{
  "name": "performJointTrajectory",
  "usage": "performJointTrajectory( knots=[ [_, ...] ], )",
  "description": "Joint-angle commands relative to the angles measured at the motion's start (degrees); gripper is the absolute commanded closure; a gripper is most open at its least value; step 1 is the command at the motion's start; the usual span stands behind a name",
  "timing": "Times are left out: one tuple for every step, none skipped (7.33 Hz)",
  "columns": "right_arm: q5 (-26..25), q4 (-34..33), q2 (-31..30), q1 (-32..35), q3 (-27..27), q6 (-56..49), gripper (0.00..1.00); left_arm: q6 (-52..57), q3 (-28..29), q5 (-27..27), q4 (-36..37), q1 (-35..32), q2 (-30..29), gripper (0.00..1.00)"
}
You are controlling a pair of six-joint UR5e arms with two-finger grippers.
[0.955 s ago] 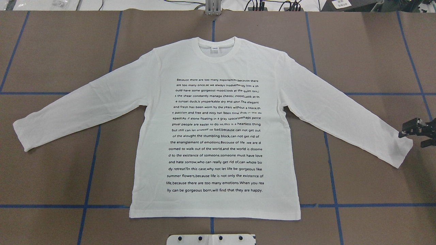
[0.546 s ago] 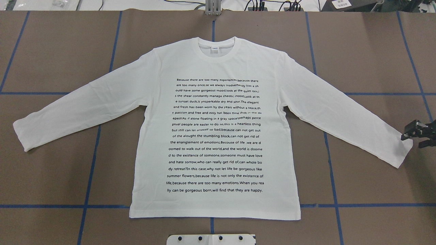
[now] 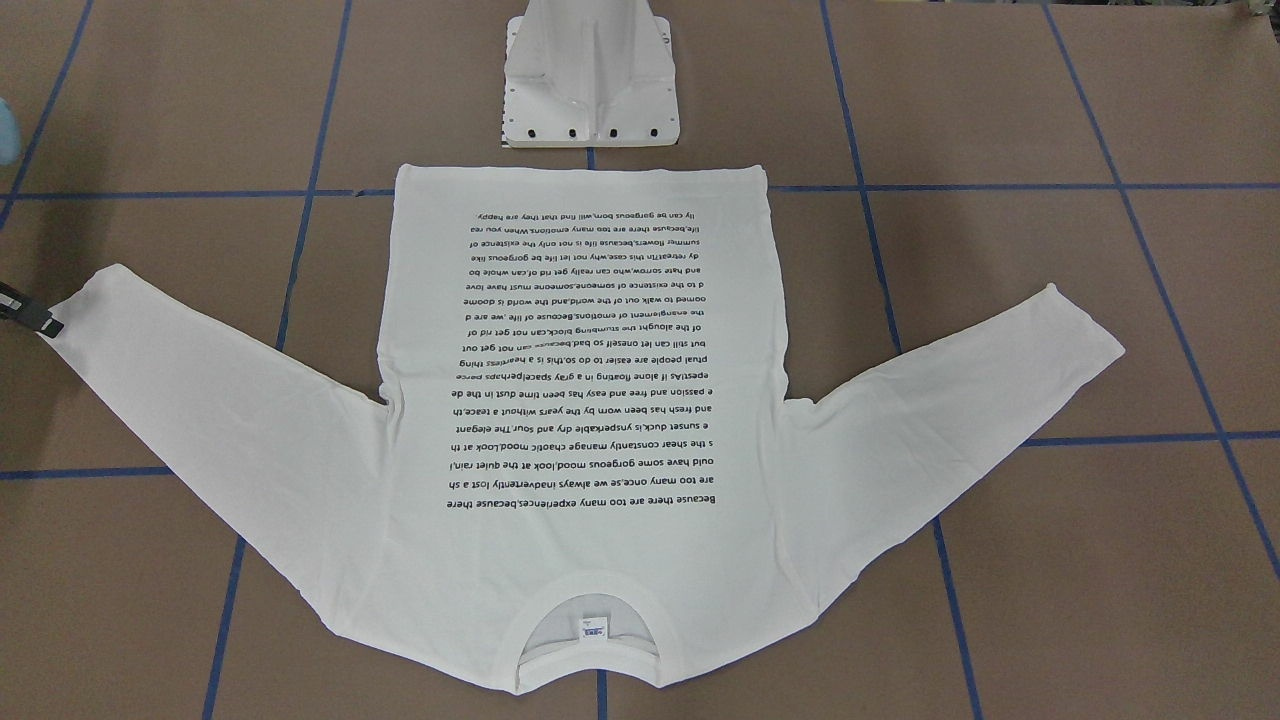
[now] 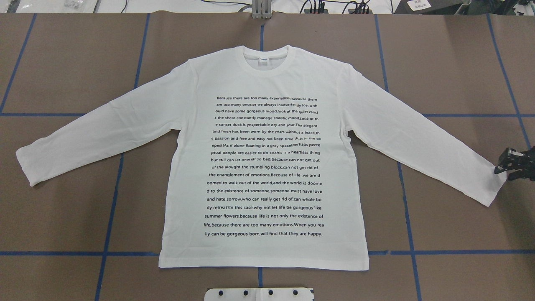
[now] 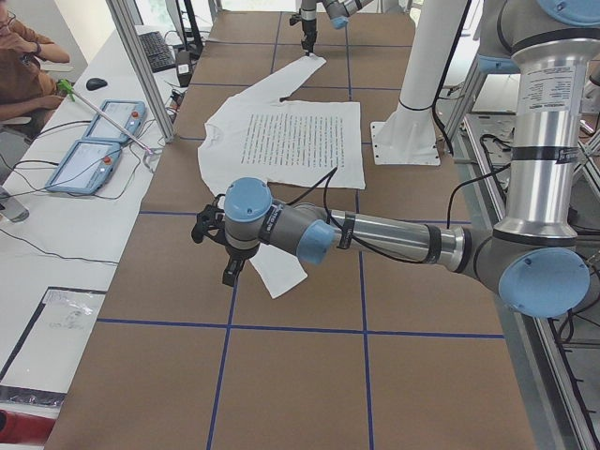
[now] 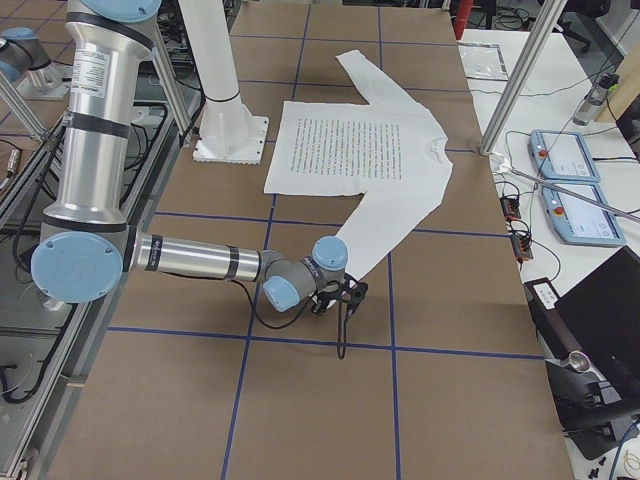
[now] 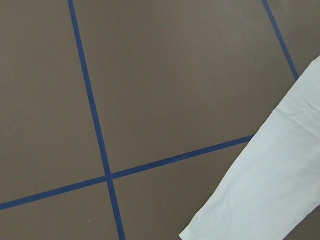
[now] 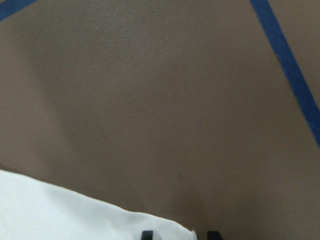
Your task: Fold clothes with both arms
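The white long-sleeved T-shirt lies flat with its black text up, collar at the far side and both sleeves spread out. My right gripper is low at the right sleeve's cuff. In the right wrist view its two fingertips stand apart, open, with the cuff corner between them. It also shows at the frame edge. My left gripper hovers beside the left cuff; it is open. The left wrist view shows only that sleeve.
The white pedestal base stands just behind the shirt's hem. Blue tape lines grid the brown table. A side table with two pendants and a seated person lies beyond the collar side.
In the overhead view my right gripper has begun to close at the cuff's corner. The shirt lies as before.
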Motion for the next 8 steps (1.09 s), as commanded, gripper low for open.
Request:
performJointTrajectory(
  knots=[
    [0.62,-0.07,0.55,0.00,-0.07,0.10,1.00,0.27,-0.11,0.14,0.00,0.02,0.07,0.00],
    [1.15,0.02,0.38,0.17,0.62,0.10,1.00,0.27,-0.11,0.14,0.00,0.02,0.07,0.00],
    [2.72,0.02,-0.32,0.61,2.72,0.28,1.00,0.27,-0.20,-0.04,0.00,0.02,0.07,0.00],
    [5.34,-0.85,-0.84,2.79,6.65,0.45,1.00,0.19,-0.29,-0.21,0.00,-0.06,0.16,0.00],
    [6.41,-1.90,-1.02,3.51,9.91,1.06,1.00,0.27,-0.20,-0.13,0.00,-0.07,0.16,0.00],
    [6.34,-2.00,1.15,3.34,10.82,3.59,1.00,0.01,-0.29,-0.21,-0.18,-0.07,0.16,0.00],
    [6.51,-2.44,6.30,3.34,11.61,11.27,1.00,0.27,-0.29,-0.22,-0.18,-0.07,0.25,0.00],
    [6.51,-2.53,11.58,2.12,11.62,18.83,1.00,0.36,-0.29,-0.22,-0.18,-0.07,0.16,0.00]
  ],
)
